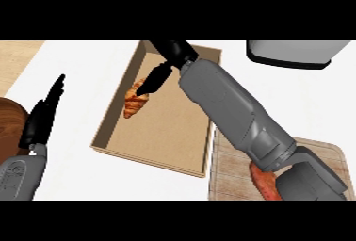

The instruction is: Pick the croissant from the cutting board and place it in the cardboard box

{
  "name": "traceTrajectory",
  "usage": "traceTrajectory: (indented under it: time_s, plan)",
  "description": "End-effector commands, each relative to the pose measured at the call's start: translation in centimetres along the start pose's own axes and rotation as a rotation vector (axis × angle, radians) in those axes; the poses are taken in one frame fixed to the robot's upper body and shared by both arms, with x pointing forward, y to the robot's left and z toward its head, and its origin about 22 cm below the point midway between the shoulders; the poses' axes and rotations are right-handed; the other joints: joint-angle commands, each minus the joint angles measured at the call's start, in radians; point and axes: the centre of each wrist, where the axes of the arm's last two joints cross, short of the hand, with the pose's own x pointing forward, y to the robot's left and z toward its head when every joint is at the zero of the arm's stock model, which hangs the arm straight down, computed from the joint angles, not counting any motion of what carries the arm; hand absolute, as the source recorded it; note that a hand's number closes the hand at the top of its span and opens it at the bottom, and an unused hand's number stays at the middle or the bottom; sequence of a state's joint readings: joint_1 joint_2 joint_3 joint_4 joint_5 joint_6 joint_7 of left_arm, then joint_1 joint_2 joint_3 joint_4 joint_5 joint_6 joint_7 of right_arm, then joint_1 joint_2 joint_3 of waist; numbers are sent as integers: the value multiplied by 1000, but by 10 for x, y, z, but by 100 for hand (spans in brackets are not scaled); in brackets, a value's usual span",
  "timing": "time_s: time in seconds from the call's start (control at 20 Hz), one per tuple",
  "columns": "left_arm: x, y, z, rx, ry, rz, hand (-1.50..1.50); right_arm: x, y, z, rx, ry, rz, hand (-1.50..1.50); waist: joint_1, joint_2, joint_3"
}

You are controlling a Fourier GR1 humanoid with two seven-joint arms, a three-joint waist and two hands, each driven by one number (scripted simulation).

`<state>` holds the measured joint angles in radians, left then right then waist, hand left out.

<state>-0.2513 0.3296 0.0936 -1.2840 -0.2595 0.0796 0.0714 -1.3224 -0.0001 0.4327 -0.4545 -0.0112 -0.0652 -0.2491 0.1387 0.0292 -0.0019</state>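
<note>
Nearest the view's lower edge, right of the open brown cardboard box (167,132), lies a pale wooden cutting board (327,155) on the white tabletop (76,174). On this board, under the right grey forearm (236,113), rests a reddish-orange elongated item (262,184), partly hidden by the arm, so its kind cannot be told. Left of the box, the left grey forearm (21,176) comes up from the lower edge, and its black left hand (42,117) shows with fingers straight and close together, pointing away from the robot, holding nothing. Just beyond that hand's left side, well apart from the box, a dark brown wooden round object (12,122) shows at the view's left edge.

Inside the box, toward its far left part, the golden-brown croissant (133,101) lies lengthwise close to the left wall. The right forearm crosses diagonally over the box's right wall, and the black right hand (158,77) hangs over the box's far end, its fingers angled down with the tips at the croissant's far end. Whether they pinch the croissant or only touch it cannot be told.

Beyond the box, to its right at the far edge, stands a grey appliance with a dark base (295,54).
</note>
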Motion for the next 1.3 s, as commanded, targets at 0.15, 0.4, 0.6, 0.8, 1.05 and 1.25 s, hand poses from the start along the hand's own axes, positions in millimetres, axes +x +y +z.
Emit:
traceTrajectory:
  time_s: [0.15,0.4,0.6,0.8,1.05,1.25]
  plan:
    - [-1,5,-1,18,18,4,0,2,-16,-5,-164,-44,-214,-150,-33,0,1]
    - [-18,4,17,51,33,-1,0,-12,-50,0,-150,-74,-310,-150,-62,-3,1]
    - [-16,9,20,54,44,-7,0,-45,-95,27,-213,-44,-308,-150,-71,-3,2]
    - [-17,20,14,39,39,4,0,-68,-118,50,-232,-11,-288,-150,-71,3,2]
    - [-16,14,20,48,25,-1,0,-71,-185,82,-245,4,-255,-150,-59,3,3]
    - [-24,9,22,61,16,7,0,-85,-209,111,-180,18,-223,-150,-58,8,3]
